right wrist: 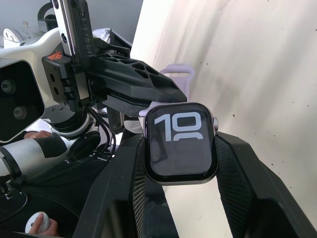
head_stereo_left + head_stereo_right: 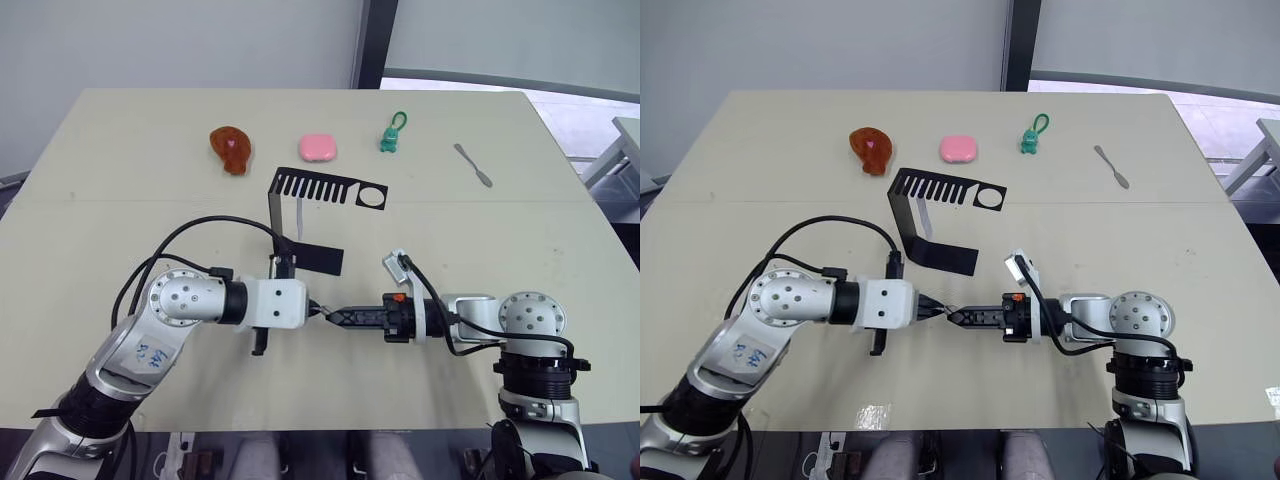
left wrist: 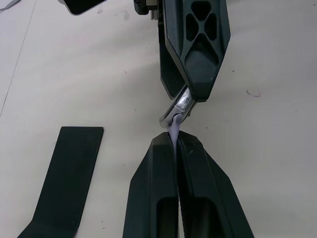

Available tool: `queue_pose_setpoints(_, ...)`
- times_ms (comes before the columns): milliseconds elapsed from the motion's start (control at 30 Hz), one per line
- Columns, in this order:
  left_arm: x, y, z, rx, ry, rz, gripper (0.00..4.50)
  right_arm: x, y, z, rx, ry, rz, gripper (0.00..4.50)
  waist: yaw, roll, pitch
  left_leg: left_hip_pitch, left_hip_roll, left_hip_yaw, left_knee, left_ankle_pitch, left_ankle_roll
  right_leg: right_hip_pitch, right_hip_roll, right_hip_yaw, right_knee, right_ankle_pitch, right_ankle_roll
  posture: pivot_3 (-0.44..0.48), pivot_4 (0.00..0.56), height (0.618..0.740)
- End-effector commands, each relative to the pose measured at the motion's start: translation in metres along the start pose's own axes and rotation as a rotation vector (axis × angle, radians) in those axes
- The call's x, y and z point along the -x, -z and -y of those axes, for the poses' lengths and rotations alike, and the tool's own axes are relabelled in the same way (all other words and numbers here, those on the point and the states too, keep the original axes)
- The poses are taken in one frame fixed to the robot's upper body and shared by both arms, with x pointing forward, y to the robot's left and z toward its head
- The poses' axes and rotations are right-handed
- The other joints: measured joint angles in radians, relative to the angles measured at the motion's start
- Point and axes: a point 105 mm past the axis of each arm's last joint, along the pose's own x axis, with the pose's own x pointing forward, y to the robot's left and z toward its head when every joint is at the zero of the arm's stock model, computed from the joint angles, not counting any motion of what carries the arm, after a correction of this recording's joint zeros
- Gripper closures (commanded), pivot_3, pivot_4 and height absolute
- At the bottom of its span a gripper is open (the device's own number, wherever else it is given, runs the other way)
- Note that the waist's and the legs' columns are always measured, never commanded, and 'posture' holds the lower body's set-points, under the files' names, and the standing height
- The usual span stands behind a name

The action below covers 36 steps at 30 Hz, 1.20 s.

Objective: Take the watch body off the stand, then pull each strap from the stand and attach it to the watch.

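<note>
Right gripper (image 1: 181,163) fingers clamp watch body (image 1: 181,142), screen facing wrist camera. Left gripper (image 3: 176,144) fingers pinched shut on strap (image 3: 175,131); strap long axis runs along fingers, tip pointing straight at watch body edge, touching or just short. Both meet tip to tip low over bench (image 2: 120,150), in front of stand (image 2: 300,215). Count: one watch body, one stand, one strap seen; second strap cannot tell.

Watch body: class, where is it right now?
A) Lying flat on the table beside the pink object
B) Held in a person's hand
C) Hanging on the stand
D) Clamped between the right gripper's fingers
D: the right wrist view shows the watch body squeezed between the right gripper's two black fingers, off the stand.
</note>
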Motion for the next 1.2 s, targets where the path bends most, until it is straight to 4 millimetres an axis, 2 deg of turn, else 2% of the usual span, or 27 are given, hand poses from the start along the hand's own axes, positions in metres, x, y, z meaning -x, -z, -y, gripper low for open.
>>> queue_pose_setpoints(33,-0.0087,-0.0267,0.0046,-0.071,0.017,0.104,4.5,-0.0182,0.0034,-0.025,0.052,-0.131,-0.056,2.99,0.0,0.0,0.0,0.0,0.0,0.0,0.0,0.0,0.0,0.0,0.0,0.0,0.0,0.0,0.0,0.0,0.15,0.74)
queue_pose_setpoints(633,-0.009,-0.0213,0.0036,-0.044,0.006,0.081,4.5,-0.0184,0.0054,-0.0252,0.053,-0.131,-0.06,2.99,0.0,0.0,0.0,0.0,0.0,0.0,0.0,0.0,0.0,0.0,0.0,0.0,0.001,0.0,0.0,0.0,0.15,0.74)
queue_pose_setpoints(1200,-0.0055,-0.0241,0.0024,-0.044,-0.007,0.086,4.5,-0.0185,0.0049,-0.0225,0.047,-0.117,-0.058,2.99,0.0,0.0,0.0,0.0,0.0,0.0,0.0,0.0,0.0,0.0,0.0,0.0,0.001,0.0,0.0,0.0,0.15,0.74)
